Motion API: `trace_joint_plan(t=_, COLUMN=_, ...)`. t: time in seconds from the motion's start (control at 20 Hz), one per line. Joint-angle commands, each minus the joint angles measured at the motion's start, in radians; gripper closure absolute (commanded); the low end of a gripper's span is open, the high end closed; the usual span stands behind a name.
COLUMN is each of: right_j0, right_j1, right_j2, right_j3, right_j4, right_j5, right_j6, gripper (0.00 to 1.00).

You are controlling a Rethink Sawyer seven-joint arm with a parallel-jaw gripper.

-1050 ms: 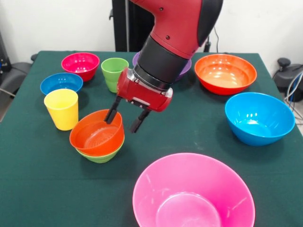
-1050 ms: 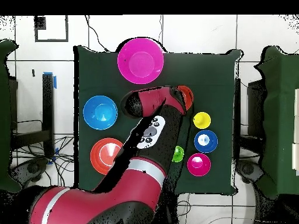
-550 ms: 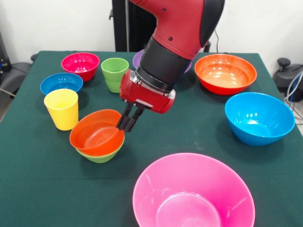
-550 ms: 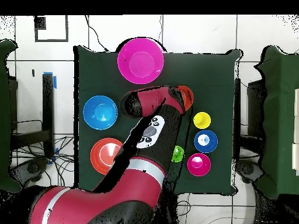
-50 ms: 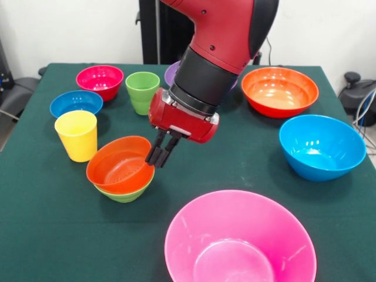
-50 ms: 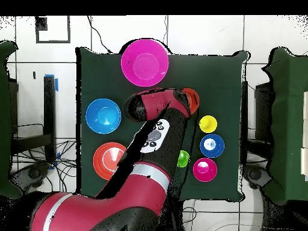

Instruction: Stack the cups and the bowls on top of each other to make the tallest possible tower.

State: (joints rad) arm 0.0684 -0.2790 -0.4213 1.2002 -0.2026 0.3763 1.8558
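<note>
My gripper (image 5: 157,160) is shut on the right rim of the small orange-red bowl (image 5: 117,166), which sits nested in the small light-green bowl (image 5: 124,194). This pair stands left of centre in the front view. A yellow cup (image 5: 76,135) stands just left of it, and a light green cup (image 5: 141,91) stands behind. In the overhead view the arm covers the gripper, and only an edge of the orange-red bowl (image 6: 190,95) shows. The large pink bowl (image 5: 239,241), light blue bowl (image 5: 322,145) and orange bowl (image 5: 279,89) stand apart.
A small magenta-red bowl (image 5: 100,79) and a small blue bowl (image 5: 75,103) sit at the back left. The purple bowl (image 5: 170,73) is mostly hidden behind the arm. The green cloth table (image 5: 247,170) has bare room between the bowls.
One second ago the fingers stood open astride the orange-red bowl's rim; they have since closed on it. The bowl has not visibly moved.
</note>
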Motion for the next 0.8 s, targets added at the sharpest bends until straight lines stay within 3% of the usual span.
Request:
trace_joint_plan(t=0.05, right_j0=-0.026, right_j1=0.055, right_j2=0.119, right_j3=0.03, right_j4=-0.046, right_j5=-0.041, right_j6=0.038, gripper=1.0)
trace_joint_plan(t=0.5, right_j0=-0.029, right_j1=0.049, right_j2=0.124, right_j3=0.028, right_j4=-0.047, right_j5=-0.025, right_j6=0.021, gripper=1.0)
trace_joint_plan(t=0.55, right_j0=-0.029, right_j1=0.048, right_j2=0.125, right_j3=0.027, right_j4=-0.047, right_j5=-0.02, right_j6=0.018, gripper=0.0)
trace_joint_plan(t=0.8, right_j0=-0.028, right_j1=0.037, right_j2=0.128, right_j3=0.04, right_j4=-0.062, right_j5=-0.007, right_j6=-0.011, gripper=0.0)
